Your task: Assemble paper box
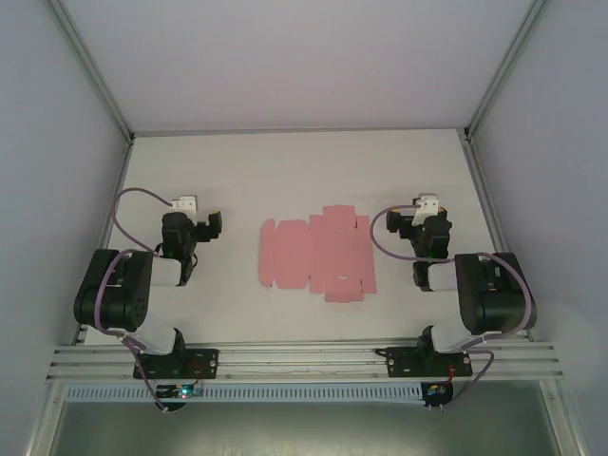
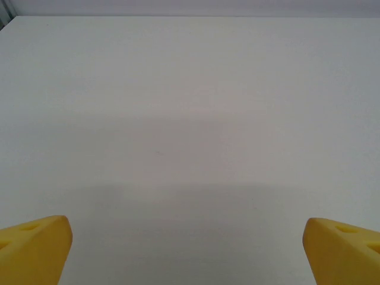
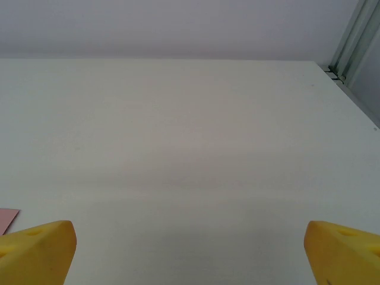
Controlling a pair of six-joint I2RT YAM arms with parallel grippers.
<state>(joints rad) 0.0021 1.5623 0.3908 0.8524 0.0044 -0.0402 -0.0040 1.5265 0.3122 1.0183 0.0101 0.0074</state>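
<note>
The paper box (image 1: 316, 254) is a flat light-pink die-cut sheet with flaps and tabs, lying unfolded on the white table midway between the arms. A pink corner of the paper box (image 3: 7, 218) shows at the left edge of the right wrist view. My left gripper (image 1: 198, 228) rests well left of the sheet, folded back over its arm; its yellow fingertips (image 2: 35, 249) stand wide apart with bare table between them. My right gripper (image 1: 418, 223) sits just right of the sheet, its yellow fingertips (image 3: 38, 252) equally wide apart, holding nothing.
The white table (image 1: 304, 171) is enclosed by pale walls with metal corner posts (image 1: 95, 71). A slotted aluminium rail (image 1: 304, 361) carrying both arm bases runs along the near edge. A frame post (image 3: 350, 41) stands at the far right.
</note>
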